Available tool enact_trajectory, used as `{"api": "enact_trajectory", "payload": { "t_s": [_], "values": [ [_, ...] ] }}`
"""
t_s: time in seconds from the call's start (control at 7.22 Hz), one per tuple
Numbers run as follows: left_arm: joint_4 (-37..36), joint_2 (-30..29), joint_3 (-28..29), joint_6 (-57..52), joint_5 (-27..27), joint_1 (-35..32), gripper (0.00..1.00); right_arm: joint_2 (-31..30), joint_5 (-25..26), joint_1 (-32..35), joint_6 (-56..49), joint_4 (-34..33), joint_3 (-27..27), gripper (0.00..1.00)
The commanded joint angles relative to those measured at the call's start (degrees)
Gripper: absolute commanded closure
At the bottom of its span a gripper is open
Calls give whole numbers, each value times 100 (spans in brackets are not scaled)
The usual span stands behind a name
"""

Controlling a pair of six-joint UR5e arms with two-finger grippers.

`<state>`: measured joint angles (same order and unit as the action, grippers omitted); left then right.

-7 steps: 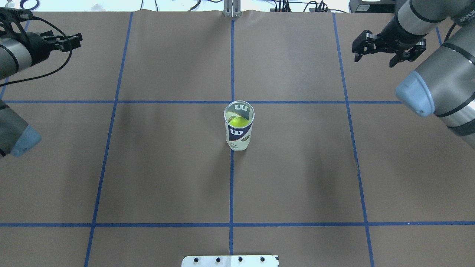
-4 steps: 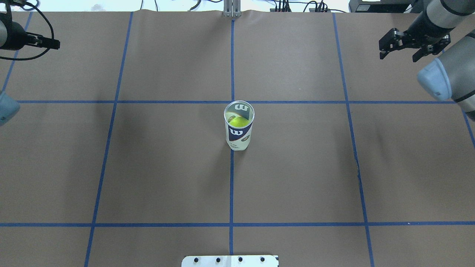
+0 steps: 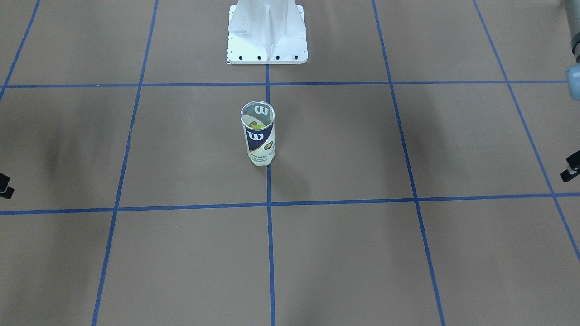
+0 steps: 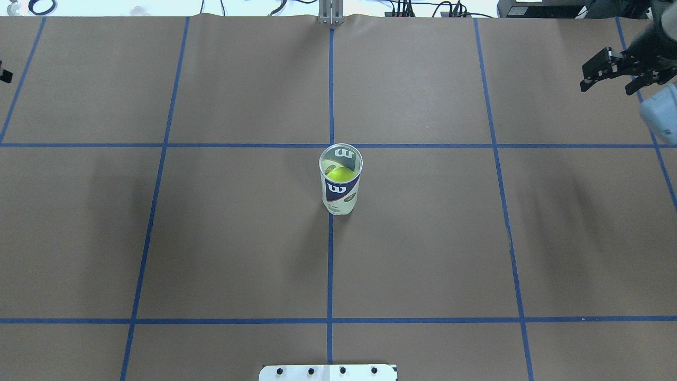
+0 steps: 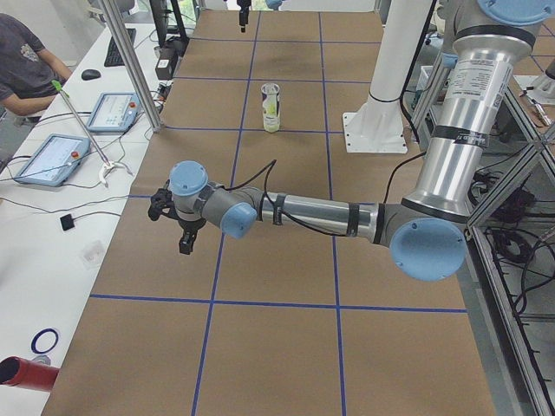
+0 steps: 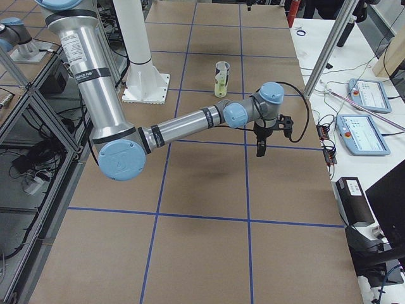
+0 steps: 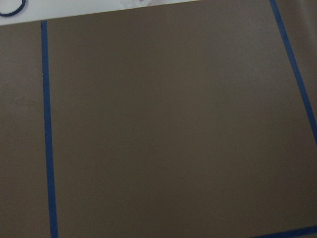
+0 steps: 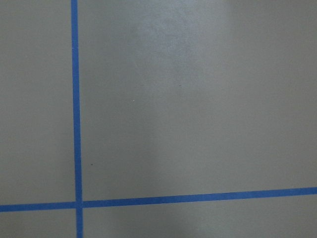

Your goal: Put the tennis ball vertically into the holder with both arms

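Seeing the holder (image 4: pixel 339 191) standing upright in the middle of the table (image 4: pixel 211 238), sitting right on the centre blue tape line (image 4: pixel 330 264), open end facing up. Spotting the tennis ball (image 4: pixel 340 173) inside it, showing yellow-green below the silver rim. Finding the left arm (image 5: pixel 312 212) and right arm (image 6: pixel 190 123) reaching out low toward opposite table ends, well apart from the holder. Reading the right gripper (image 4: pixel 608 80) as released: holding its fingers spread near the far right corner, gripping nothing. Catching only a black sliver of the left gripper (image 4: pixel 4 75) at the overhead view's left edge and another at the front view's right edge; not managing to tell whether spread or clenched. Getting brown table and blue tape from both wrist cameras. Noting the white base plate (image 3: pixel 267 43) sitting behind the holder in the front view, apart from it.
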<state>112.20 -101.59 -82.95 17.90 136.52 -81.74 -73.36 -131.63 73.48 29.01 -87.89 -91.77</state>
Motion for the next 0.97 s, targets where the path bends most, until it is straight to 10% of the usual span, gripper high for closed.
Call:
{"api": "enact_trajectory", "payload": {
  "t_s": [0.0, 0.83],
  "values": [
    [-992, 140, -133, -225, -161, -297, 1, -257, -240, 298, -824, 8, 264, 1],
    [-2000, 315, -801, 398, -143, -316, 1, -363, -240, 483, -993, -27, 405, 1]
  ]
}}
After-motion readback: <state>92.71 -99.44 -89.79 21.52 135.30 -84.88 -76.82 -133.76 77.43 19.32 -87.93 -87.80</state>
